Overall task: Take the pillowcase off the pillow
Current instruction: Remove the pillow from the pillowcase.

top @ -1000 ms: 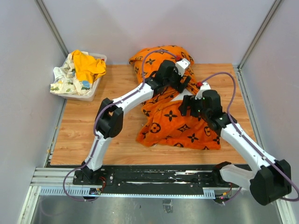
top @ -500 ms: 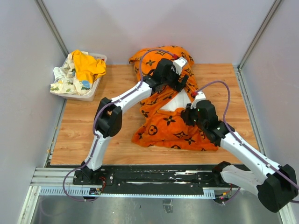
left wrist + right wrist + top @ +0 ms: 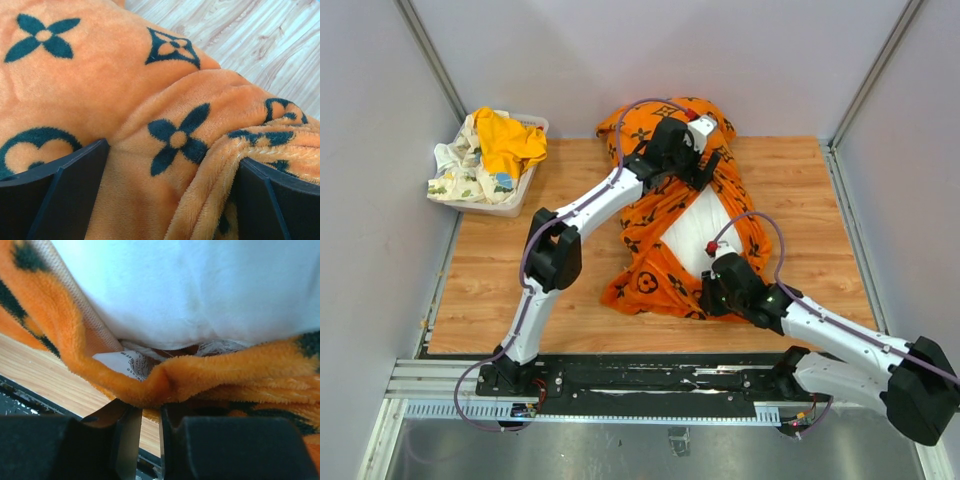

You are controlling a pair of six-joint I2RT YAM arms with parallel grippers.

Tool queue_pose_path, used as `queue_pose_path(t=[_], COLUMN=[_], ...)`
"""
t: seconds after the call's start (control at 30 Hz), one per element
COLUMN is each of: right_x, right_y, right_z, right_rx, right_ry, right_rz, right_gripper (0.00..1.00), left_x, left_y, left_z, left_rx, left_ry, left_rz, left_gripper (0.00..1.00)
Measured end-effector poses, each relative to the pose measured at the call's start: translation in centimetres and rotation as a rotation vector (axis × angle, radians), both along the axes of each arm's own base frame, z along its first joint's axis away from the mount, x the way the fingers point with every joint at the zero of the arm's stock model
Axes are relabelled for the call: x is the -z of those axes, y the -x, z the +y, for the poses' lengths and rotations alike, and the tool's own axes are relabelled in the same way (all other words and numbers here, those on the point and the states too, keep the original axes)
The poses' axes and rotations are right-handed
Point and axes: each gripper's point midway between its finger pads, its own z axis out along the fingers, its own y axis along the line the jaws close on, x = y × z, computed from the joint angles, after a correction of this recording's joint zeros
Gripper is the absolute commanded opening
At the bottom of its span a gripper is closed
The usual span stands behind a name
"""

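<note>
A wooden tabletop (image 3: 500, 290) enclosed by plain grey walls carries the orange, black-patterned pillowcase (image 3: 650, 285) across its middle, from the far edge toward the near edge. The white pillow (image 3: 695, 225) shows bare through the cover's opening. The right gripper (image 3: 705, 297), at the cover's near end, has its fingers (image 3: 125, 440) pinched on the orange hem, while the left gripper (image 3: 708, 168), at the far end, holds its jaws spread wide astride a fold of the cover. A clear bin (image 3: 515, 195) of crumpled cloths sits at the far-left corner.
</note>
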Motion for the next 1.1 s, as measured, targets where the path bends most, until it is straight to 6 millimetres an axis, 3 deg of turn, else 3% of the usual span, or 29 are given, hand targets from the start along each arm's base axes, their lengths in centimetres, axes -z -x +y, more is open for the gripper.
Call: queue_pose_path(t=[0.13,0.23,0.37,0.47,0.57,0.63,0.7,0.77,0.87,0.97,1.1], right_x=[0.5,0.4,0.1,-0.1,-0.9,-1.5,-1.9,-1.9,-2.0,-2.0,-2.1], right_y=[-0.3,-0.5,-1.1,-1.5,-2.2,-2.7,-3.1,-3.3,-3.2,-3.1,-2.8], right_z=[-0.2,-0.1,-0.4,-1.4,-2.2,-2.7,-3.1,-3.4,-3.3,-3.0,-2.8], right_rx=[0.017,0.024,0.051,0.083,0.111,0.131,0.145,0.148,0.138,0.127,0.120], right_ry=[0.029,0.033,0.020,0.023,0.012,-0.001,-0.016,-0.020,-0.027,-0.036,-0.058], right_rz=[0.011,0.020,0.021,0.024,0.010,-0.006,-0.013,-0.012,-0.006,0.000,0.007], right_gripper=[0.17,0.15,0.15,0.15,0.15,0.15,0.15,0.15,0.15,0.14,0.14], left_x=[0.1,-1.3,-6.1,-11.5,-16.1,-17.1,-15.7,-12.8,-9.0,-5.9,-2.5], left_y=[0.7,1.9,4.6,7.4,11.4,15.6,19.9,24.3,28.5,28.3,25.1], left_z=[0.5,1.8,5.0,7.0,7.7,7.3,6.5,5.2,3.3,1.8,-0.7], left_rx=[0.003,-0.006,-0.007,0.019,0.128,0.275,0.407,0.541,0.689,0.705,0.618], left_ry=[0.003,0.033,0.114,0.214,0.303,0.324,0.300,0.264,0.249,0.259,0.271], left_rz=[0.021,0.058,0.087,0.058,0.022,0.007,0.012,0.061,0.171,0.248,0.324], left_gripper=[0.99,0.99,0.99,0.99,0.99,0.99,0.99,0.99,0.99,0.99,0.96])
